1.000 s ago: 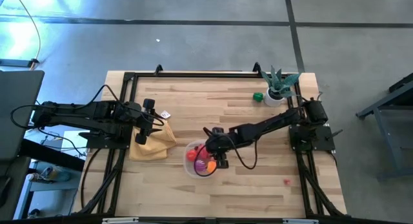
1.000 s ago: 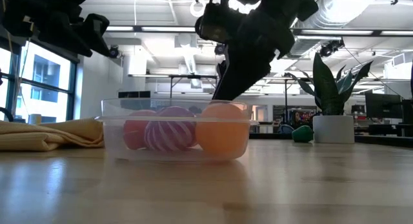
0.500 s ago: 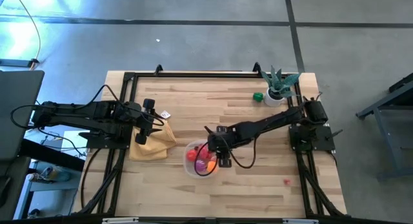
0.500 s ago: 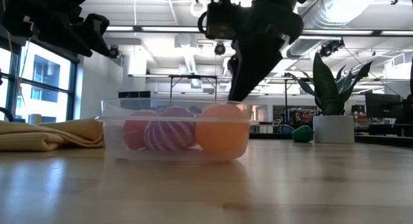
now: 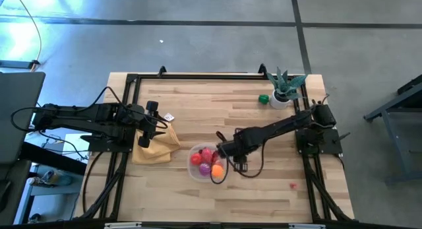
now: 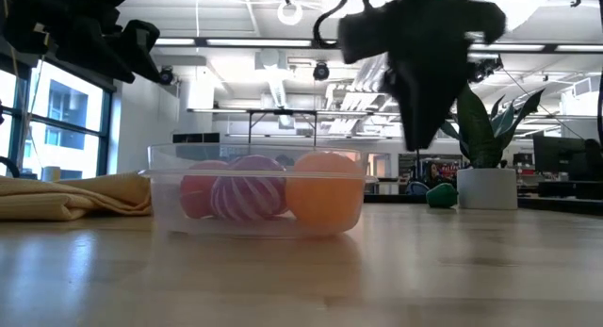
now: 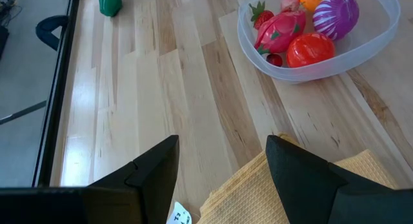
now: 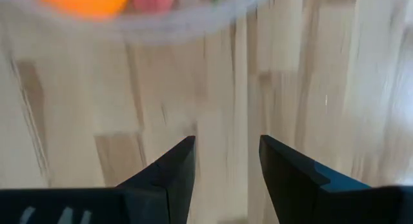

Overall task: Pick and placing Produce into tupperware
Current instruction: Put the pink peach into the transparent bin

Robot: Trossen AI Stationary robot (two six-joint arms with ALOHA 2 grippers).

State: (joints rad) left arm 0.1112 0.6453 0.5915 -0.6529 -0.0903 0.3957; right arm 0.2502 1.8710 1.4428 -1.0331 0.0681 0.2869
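My right gripper [image 8: 224, 166] hung empty with its fingers parted over bare table [image 5: 264, 189], just beside the tupperware [image 5: 198, 168]. Inside the tupperware lay the produce [image 7: 303, 27], red, purple, pink and orange pieces crowded together. My left gripper [image 7: 222, 166] waited, fingers apart, above the yellow cloth [image 5: 158, 146].

Two matte-black jointed arms are showing, each trailing looped black cables — left arm [image 5: 86, 117], right arm [image 5: 277, 129]. Each is ending in two dark wedge-shaped fingers [image 7: 155, 169] with flat, angular faces — the right pair [image 8: 174, 166] looking alike.
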